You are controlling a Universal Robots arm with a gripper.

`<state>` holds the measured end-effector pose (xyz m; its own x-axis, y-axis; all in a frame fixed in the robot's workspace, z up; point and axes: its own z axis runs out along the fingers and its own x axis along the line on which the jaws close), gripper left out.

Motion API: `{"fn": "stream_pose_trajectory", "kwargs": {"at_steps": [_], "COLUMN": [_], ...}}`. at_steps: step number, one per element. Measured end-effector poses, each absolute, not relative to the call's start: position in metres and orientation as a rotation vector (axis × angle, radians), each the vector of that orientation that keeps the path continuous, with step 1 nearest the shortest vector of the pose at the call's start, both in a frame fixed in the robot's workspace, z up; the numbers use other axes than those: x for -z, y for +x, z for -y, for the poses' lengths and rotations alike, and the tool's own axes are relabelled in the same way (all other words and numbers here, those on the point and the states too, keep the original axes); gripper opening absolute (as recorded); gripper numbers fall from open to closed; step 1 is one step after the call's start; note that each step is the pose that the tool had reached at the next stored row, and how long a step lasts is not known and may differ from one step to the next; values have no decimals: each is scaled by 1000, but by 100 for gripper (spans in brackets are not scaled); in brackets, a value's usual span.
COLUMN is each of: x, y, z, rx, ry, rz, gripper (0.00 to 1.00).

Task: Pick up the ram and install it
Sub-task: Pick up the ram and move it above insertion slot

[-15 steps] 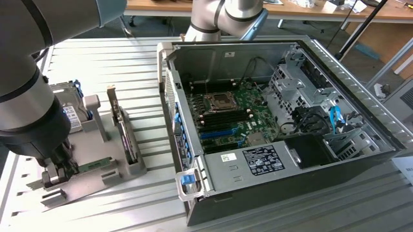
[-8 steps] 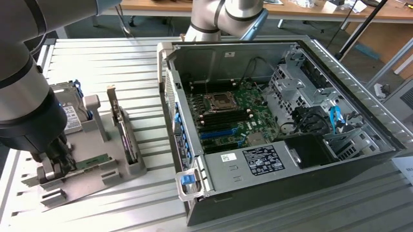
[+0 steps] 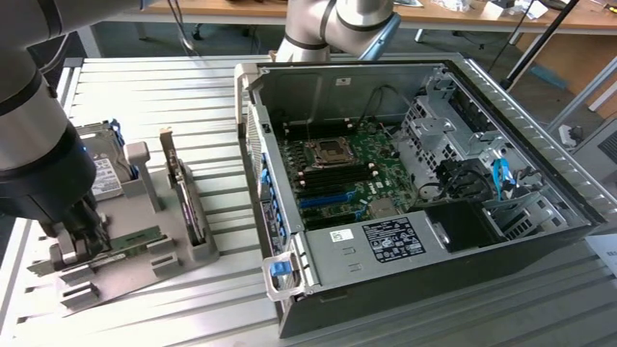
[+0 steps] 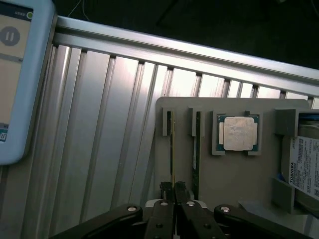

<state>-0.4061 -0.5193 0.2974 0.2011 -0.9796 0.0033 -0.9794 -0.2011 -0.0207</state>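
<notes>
The ram (image 4: 172,149) is a thin green stick seen edge-on, lifted out of its slot in the grey parts holder (image 4: 234,179). My gripper (image 4: 173,191) is shut on its middle, one fingertip pressed against each face. A second green stick (image 4: 197,149) stands in the neighbouring slot. In the exterior view my gripper (image 3: 95,242) is raised above the holder (image 3: 126,278) at the exterior view's left, with a green stick (image 3: 135,238) showing right beside it. The open computer case (image 3: 405,181) lies to the exterior view's right, its motherboard (image 3: 347,173) exposed.
On the holder are a square silver processor (image 4: 238,133), a labelled hard drive (image 4: 305,172) and an upright card with a metal bracket (image 3: 183,195). A light-blue tablet (image 4: 20,79) lies on the ribbed metal table (image 4: 99,124). The case wall (image 3: 256,166) stands between holder and motherboard.
</notes>
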Motion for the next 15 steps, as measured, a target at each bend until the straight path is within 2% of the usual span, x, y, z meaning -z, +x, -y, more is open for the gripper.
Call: {"fn": "stream_pose_trajectory", "kwargs": {"at_steps": [11,15], "x": [-324,-344], "y": [-406,-406], "z": [519,519], "rx": [24,24], "ry": [-2424,-2424], "rz": [-1977,-1977], "gripper": [12,12]}}
